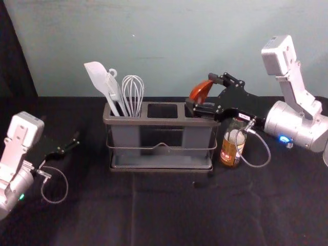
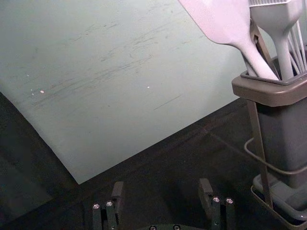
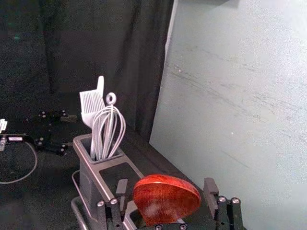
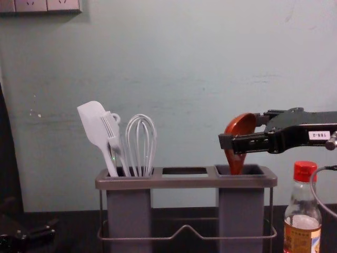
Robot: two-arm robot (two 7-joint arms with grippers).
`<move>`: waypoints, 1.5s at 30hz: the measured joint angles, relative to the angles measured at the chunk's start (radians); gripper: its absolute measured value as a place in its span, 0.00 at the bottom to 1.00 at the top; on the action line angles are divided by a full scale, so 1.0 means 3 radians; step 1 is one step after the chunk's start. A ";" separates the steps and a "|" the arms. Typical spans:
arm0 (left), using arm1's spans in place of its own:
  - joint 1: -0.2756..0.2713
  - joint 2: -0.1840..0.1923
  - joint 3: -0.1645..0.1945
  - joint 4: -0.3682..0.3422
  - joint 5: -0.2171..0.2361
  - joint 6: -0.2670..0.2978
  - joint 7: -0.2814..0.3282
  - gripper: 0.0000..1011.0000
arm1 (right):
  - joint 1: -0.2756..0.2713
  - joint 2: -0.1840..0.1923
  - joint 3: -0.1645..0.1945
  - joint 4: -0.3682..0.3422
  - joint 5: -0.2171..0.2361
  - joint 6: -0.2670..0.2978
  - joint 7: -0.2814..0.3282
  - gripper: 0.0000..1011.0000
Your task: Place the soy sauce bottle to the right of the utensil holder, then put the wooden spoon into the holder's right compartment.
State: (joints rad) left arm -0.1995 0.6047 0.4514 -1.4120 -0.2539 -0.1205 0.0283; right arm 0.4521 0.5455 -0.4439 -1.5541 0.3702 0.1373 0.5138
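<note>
Two-fingered black R gripper (image 3: 166, 189) reached in from R, fingers wide apart, gap each side of the red-brown wooden spoon (image 4: 242, 125); no grip seen. Spoon was betw. the tips, R arm nearer. Stood in R compartment (image 4: 241, 211) of grey, brown-rimmed utensil holder (image 4: 184, 182): bowl up, handle down, long axis near vert., top tipped slightly R. Next, prob., was backing off R w/o snagging bowl. Clear-glass, red-capped soy sauce bottle (image 4: 301, 235) stood R of holder. L gripper (image 2: 161, 184) idle, L of holder.

spatula (image 4: 93, 125), brush (image 4: 112, 130) and whisk (image 4: 140, 146) stand above black cloth (image 1: 164, 215), sockets (image 4: 31, 5) on the wall (image 4: 184, 68) behind.
</note>
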 joint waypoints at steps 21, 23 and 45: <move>0.0000 0.0000 0.0000 0.0000 0.0000 0.0000 0.0000 1.00 | -0.0069 0.0026 0.0053 -0.0123 -0.0073 -0.0048 -0.0107 0.99; 0.0000 0.0000 0.0000 0.0000 0.0000 0.0000 0.0000 1.00 | -0.0145 0.0047 0.0103 -0.0234 -0.0129 -0.0059 -0.0202 0.99; 0.0000 0.0000 0.0000 0.0000 0.0000 0.0000 0.0000 1.00 | -0.1434 0.0063 0.0650 -0.1268 -0.0643 -0.0277 -0.1213 0.99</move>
State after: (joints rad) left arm -0.1995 0.6047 0.4514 -1.4120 -0.2539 -0.1205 0.0283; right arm 0.0217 0.5643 -0.2490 -1.9346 0.1772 0.0543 0.1498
